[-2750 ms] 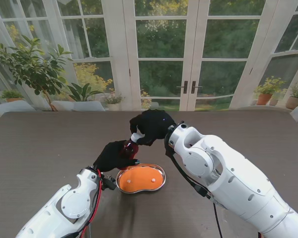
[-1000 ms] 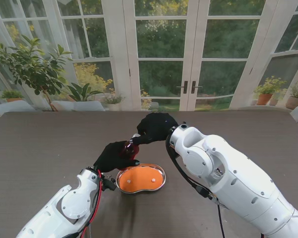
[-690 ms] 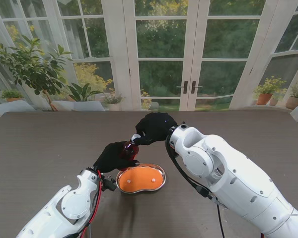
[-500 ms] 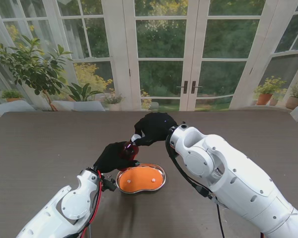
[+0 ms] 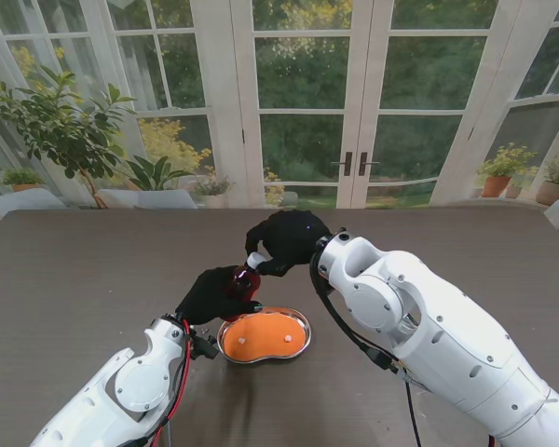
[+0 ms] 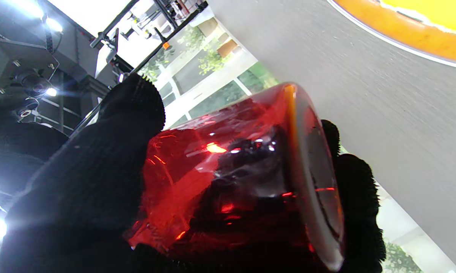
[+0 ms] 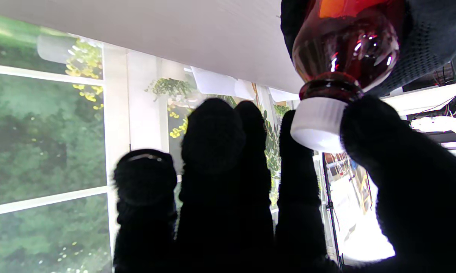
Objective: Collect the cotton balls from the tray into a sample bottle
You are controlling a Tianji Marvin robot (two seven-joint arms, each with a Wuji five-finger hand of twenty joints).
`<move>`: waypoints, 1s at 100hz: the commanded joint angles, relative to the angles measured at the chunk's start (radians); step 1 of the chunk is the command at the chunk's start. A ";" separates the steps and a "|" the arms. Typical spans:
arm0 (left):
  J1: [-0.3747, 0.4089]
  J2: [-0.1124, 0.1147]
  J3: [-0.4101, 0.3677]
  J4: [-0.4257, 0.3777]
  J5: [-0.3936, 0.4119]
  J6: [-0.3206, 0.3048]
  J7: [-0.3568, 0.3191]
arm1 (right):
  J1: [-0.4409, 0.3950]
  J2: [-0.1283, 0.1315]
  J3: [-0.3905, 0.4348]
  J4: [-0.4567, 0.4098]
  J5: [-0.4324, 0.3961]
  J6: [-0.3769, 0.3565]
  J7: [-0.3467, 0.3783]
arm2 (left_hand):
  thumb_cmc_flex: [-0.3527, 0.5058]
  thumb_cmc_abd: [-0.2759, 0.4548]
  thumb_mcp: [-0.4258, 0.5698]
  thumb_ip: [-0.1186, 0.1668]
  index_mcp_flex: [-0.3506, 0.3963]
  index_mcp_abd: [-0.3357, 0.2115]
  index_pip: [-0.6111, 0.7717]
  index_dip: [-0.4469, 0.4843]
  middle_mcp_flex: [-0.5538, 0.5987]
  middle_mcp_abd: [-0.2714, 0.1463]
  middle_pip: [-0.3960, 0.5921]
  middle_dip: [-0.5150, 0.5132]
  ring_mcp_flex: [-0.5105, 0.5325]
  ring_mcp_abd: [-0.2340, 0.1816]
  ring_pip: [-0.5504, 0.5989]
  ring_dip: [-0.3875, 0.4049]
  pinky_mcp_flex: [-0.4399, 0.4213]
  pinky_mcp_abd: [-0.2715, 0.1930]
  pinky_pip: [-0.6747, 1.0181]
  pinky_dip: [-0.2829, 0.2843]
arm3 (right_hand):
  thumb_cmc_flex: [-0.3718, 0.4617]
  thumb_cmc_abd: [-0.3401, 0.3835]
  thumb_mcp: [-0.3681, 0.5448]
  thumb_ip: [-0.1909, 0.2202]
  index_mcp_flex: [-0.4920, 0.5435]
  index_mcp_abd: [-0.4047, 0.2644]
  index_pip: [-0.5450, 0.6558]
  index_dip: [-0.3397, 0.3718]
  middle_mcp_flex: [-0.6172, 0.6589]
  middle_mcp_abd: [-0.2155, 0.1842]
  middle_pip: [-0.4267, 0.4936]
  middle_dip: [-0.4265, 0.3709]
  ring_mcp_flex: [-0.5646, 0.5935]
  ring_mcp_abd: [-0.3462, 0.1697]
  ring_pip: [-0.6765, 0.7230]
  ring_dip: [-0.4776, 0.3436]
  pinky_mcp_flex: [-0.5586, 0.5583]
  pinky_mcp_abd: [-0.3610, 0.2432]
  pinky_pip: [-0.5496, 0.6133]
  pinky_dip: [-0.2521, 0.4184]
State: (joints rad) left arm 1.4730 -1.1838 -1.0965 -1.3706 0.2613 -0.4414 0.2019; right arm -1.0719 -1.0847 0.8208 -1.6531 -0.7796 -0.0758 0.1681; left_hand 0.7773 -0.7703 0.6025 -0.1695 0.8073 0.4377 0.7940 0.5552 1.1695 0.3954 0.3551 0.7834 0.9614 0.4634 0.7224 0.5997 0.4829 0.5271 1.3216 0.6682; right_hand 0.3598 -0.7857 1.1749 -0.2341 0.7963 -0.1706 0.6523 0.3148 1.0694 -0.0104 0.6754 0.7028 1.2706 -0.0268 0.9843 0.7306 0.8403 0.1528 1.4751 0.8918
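My left hand (image 5: 214, 294), in a black glove, is shut on a dark red sample bottle (image 5: 243, 279) held above the table just beyond the tray. The left wrist view shows the bottle (image 6: 235, 174) filling the palm, base toward the camera. My right hand (image 5: 285, 239) pinches the bottle's white cap (image 7: 318, 123) between thumb and index finger; the cap (image 5: 254, 260) sits on the bottle's neck (image 7: 328, 88). The orange kidney-shaped tray (image 5: 264, 335) with a silver rim lies nearer to me, with two small white cotton balls (image 5: 287, 334) on it.
The dark brown table (image 5: 74, 270) stretches wide on both sides. Glass doors and potted plants (image 5: 65, 130) stand behind its far edge. A white-cushioned seat (image 5: 23, 200) shows at the far left.
The right hand is still on the white cap, its fingers turning around it. The left hand, bottle and tray stay in place.
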 commanded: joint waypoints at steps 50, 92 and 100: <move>0.001 -0.003 0.003 -0.005 -0.006 0.006 -0.024 | -0.001 -0.005 0.017 0.008 -0.019 -0.025 -0.007 | 0.178 0.204 0.150 0.010 0.078 -0.223 0.163 0.033 0.058 -0.100 0.006 -0.006 -0.002 0.007 0.014 0.017 -0.052 -0.028 -0.029 0.009 | -0.254 -0.297 0.164 -0.023 -0.265 0.177 -0.067 -0.093 -0.069 -0.023 -0.012 -0.030 0.040 -0.034 -0.047 -0.011 -0.009 -0.017 0.004 -0.010; -0.002 -0.004 0.007 -0.001 -0.008 0.004 -0.023 | -0.004 0.004 0.019 -0.020 0.006 0.097 0.085 | 0.176 0.203 0.151 0.010 0.078 -0.224 0.164 0.034 0.058 -0.101 0.006 -0.008 -0.002 0.007 0.014 0.017 -0.052 -0.027 -0.029 0.010 | -0.292 0.453 -0.494 0.067 -0.002 0.131 0.009 0.043 -0.059 0.046 -0.016 -0.025 0.038 0.037 -0.042 0.004 -0.028 0.012 0.034 0.025; 0.000 -0.004 0.006 -0.002 -0.007 0.006 -0.024 | -0.001 0.007 0.015 -0.020 0.003 0.106 0.101 | 0.176 0.204 0.151 0.010 0.079 -0.223 0.164 0.034 0.059 -0.101 0.007 -0.008 -0.001 0.009 0.014 0.017 -0.052 -0.027 -0.029 0.010 | -0.310 0.491 -0.573 0.078 0.052 0.126 0.022 0.065 -0.056 0.049 -0.017 -0.022 0.038 0.038 -0.043 0.004 -0.027 0.010 0.034 0.024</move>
State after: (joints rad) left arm 1.4701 -1.1841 -1.0894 -1.3697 0.2566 -0.4387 0.1970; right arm -1.0737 -1.0801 0.8400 -1.6692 -0.7752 0.0273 0.2416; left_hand 0.7773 -0.7703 0.6025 -0.1695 0.8073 0.4377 0.7940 0.5568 1.1695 0.3954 0.3551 0.7832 0.9576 0.4634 0.7224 0.5997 0.4760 0.5271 1.3215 0.6690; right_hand 0.0695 -0.3382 0.6556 -0.2080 0.8106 -0.0337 0.6535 0.3474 0.9985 0.0172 0.6620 0.6770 1.2709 -0.0104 0.9343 0.7296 0.8039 0.1508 1.4751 0.8928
